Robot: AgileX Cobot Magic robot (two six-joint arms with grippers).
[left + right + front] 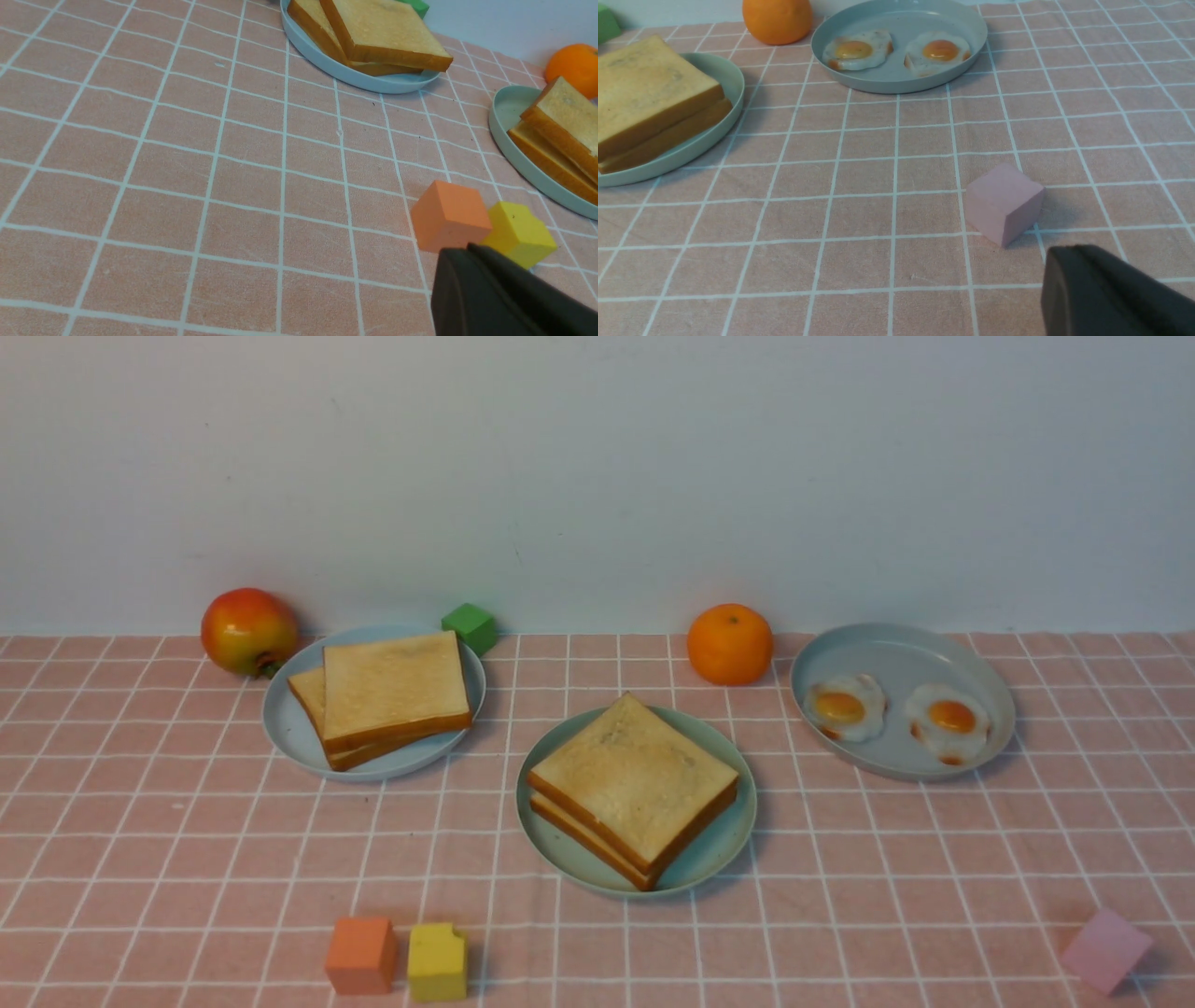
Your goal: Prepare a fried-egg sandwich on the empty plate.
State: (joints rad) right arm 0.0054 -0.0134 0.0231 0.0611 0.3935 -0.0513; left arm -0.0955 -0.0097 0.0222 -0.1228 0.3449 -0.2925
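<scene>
Pink checked cloth (187, 840) before a pale wall; we note the two-slice toast stack (635, 786), egg unseen, on the mint-green plate (724, 845) at centre; left gripper (472, 266) clenched, empty; right gripper's (1064, 270) state unclear.

Pink white-gridded table (140, 859), mint-green plate (719, 854), golden brown-crusted toast (635, 779), pale blue plate (289, 737), orange-yolked white eggs (845, 707), green cube (470, 626)

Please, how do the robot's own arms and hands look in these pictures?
Very little shows. The front view shows no arm. Each wrist view shows only one matte black, smooth, rounded tip: the left hand and the right hand. No cables or markings are visible.
</scene>
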